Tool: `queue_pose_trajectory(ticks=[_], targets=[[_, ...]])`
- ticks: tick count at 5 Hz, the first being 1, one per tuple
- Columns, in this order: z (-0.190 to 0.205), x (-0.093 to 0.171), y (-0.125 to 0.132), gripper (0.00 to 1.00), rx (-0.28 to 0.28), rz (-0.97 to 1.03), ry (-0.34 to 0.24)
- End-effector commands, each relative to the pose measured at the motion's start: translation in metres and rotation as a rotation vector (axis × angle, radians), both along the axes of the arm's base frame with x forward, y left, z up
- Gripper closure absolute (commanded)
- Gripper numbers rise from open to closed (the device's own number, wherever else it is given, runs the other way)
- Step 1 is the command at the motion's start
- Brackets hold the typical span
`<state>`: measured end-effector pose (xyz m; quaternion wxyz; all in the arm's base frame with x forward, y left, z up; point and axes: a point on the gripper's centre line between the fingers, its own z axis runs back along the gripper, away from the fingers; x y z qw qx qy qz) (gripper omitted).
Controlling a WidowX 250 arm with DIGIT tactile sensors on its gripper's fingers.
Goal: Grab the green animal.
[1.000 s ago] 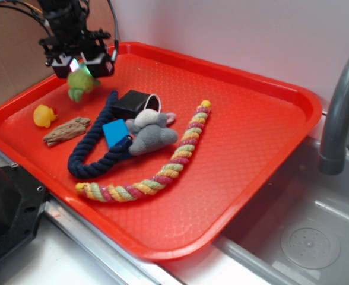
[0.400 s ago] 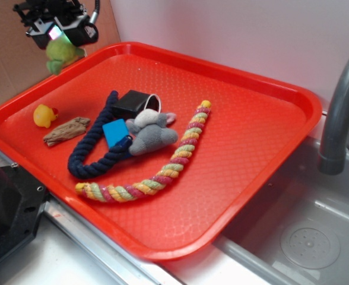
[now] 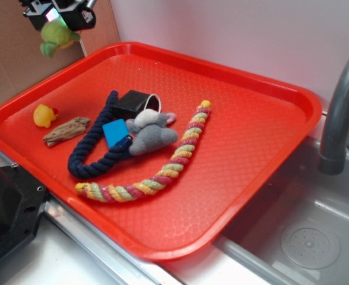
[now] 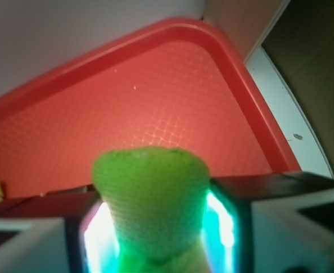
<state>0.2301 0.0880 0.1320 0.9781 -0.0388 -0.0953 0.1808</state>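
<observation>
Rising further off the tray (image 3: pixel 269 89), the gripper (image 3: pixel 56 18) is pinching the green animal (image 3: pixel 54 37) between its jaws.

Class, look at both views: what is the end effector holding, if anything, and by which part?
The end effector holds the green animal clear above the red tray, its fingers pinching the toy's upper body.

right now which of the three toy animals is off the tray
The green animal: it hangs in the air, pinched between the gripper's fingers above the tray's far left corner. The grey elephant and yellow duck both lie on the tray.
</observation>
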Motion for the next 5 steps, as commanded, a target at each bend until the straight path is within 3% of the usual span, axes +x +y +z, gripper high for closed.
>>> queue_pose_trajectory(ticks=[1,2,3,4,5], targets=[[0.030,0.007,-0.031,1.00,0.106,-0.223,0.021],[0.039,-0.014,-0.043,1.00,0.052,-0.299,0.029],[0.049,-0.029,-0.051,1.00,0.116,-0.282,0.014],[0.050,-0.034,-0.040,1.00,0.096,-0.272,-0.025],[0.047,-0.030,-0.033,1.00,0.137,-0.283,-0.051]])
